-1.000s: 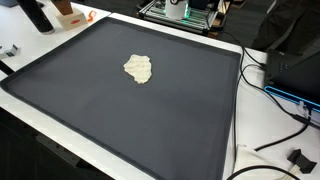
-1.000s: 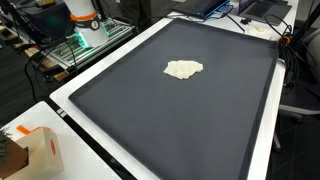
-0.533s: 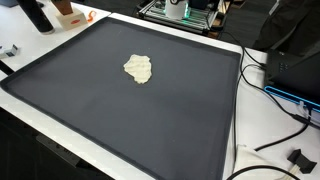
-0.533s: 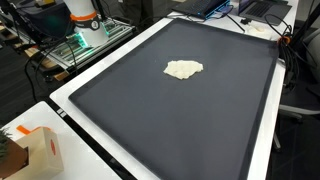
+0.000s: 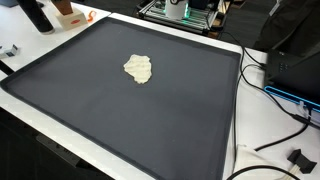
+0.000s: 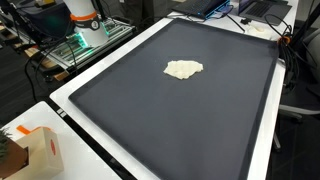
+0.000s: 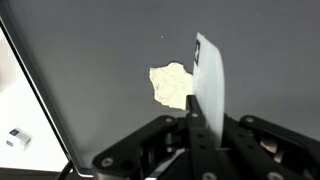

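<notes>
A cream crumpled lump [image 5: 139, 68] [image 6: 183, 69] lies on a large dark grey mat [image 5: 120, 120] [image 6: 180, 125], apart from everything else. Neither exterior view shows the gripper. In the wrist view my gripper [image 7: 197, 118] hangs high above the mat, with the lump [image 7: 170, 85] just beyond its fingers. The black fingers stand close together, and a flat white strip [image 7: 209, 80] sticks out from between them. The strip hides the lump's right edge.
The mat has a dark rim [image 6: 95, 140]. An orange-and-white box [image 6: 38, 150] [image 5: 68, 14] and a black object [image 5: 37, 15] stand off one corner. Cables [image 5: 275, 140] trail along one side. The robot's base [image 6: 85, 20] and electronics [image 5: 185, 10] stand behind the mat.
</notes>
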`<state>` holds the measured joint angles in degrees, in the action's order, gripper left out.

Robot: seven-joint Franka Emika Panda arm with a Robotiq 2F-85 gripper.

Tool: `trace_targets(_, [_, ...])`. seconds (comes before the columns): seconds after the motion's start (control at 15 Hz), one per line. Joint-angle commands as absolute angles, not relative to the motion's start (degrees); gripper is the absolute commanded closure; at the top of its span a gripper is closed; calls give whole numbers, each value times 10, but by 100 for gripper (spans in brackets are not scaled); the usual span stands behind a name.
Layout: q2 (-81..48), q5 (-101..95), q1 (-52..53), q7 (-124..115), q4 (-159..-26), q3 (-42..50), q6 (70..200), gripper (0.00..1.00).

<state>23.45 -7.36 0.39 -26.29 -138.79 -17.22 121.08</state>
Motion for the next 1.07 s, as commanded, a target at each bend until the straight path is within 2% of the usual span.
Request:
trace_targets(0.0, [154,-104,-13,-336,-1345,-170,1221,99])
trace_targets(1.0, [-61,-169,32,-643,-1211,-84,1130,99])
